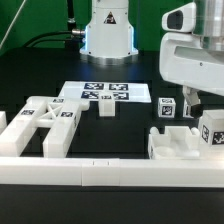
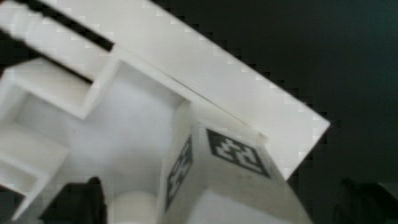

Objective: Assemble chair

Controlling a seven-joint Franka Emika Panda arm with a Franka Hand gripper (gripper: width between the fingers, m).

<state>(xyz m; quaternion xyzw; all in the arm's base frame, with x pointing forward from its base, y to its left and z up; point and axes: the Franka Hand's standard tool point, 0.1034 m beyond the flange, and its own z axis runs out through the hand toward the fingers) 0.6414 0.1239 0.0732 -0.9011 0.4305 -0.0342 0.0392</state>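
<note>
Surface: a black tabletop (image 1: 130, 128) is seen under white parts.
Front edge: a long white border rail (image 1: 110, 172) is laid across the near side.
Chair, left: the X-braced frame (image 1: 42, 122) is laid flat just behind the rail, on the exterior view's left.
Chair, right: the notched block (image 1: 178, 145) is set on the exterior view's right, with a tagged upright part (image 1: 212, 133) just beside it.
Gripper: the gripper (image 1: 192, 103) is held low over that upright part (image 2: 222, 150); the fingers are open.
Middle: a cube-ended peg (image 1: 167, 108) and a short peg (image 1: 108, 109) are stood apart.
Behind: the marker board (image 1: 105, 92) is laid flat.
Far: the robot base (image 1: 108, 35) is seen.
</note>
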